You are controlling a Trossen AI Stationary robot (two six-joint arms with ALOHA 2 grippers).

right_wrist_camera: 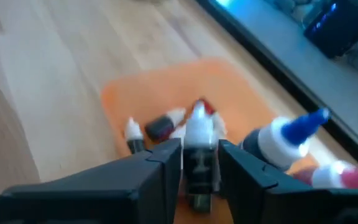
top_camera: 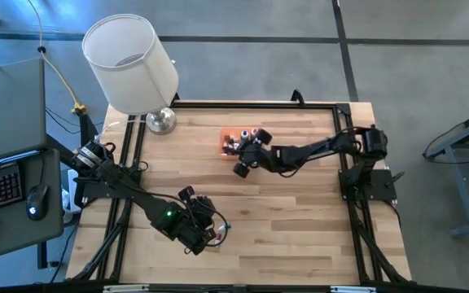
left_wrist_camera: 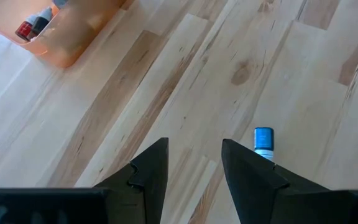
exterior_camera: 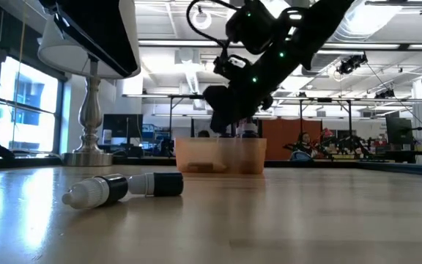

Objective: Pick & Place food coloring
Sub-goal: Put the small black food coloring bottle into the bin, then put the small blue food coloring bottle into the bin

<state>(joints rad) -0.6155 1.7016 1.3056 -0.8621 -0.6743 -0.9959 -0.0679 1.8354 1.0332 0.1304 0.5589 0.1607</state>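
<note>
The orange tray (top_camera: 228,138) sits at the table's far middle and holds several small white-capped bottles (right_wrist_camera: 160,126). My right gripper (right_wrist_camera: 199,163) hangs over the tray (right_wrist_camera: 166,93), shut on one dark bottle. My left gripper (left_wrist_camera: 194,163) is open, well above the near-left part of the table (top_camera: 206,224), holding nothing. A blue bottle (left_wrist_camera: 263,140) lies on the wood just beyond one of its fingers. In the low view two bottles (exterior_camera: 97,192) (exterior_camera: 156,184) lie on their sides on the table, in front of the tray (exterior_camera: 220,155). My right gripper pinches a dark bottle by its body (right_wrist_camera: 199,171) between the two fingers. The white cap (right_wrist_camera: 199,130) sticks out past the fingertips toward the tray. The fingers slant down from the table's right side. The bottle is over the tray's inside; whether it touches the floor I cannot tell.
A lamp with a white shade (top_camera: 130,63) and metal base (top_camera: 160,120) stands at the far left corner. A black frame (top_camera: 218,104) runs round the table's edges. Bare wood (top_camera: 300,212) lies between the two arms.
</note>
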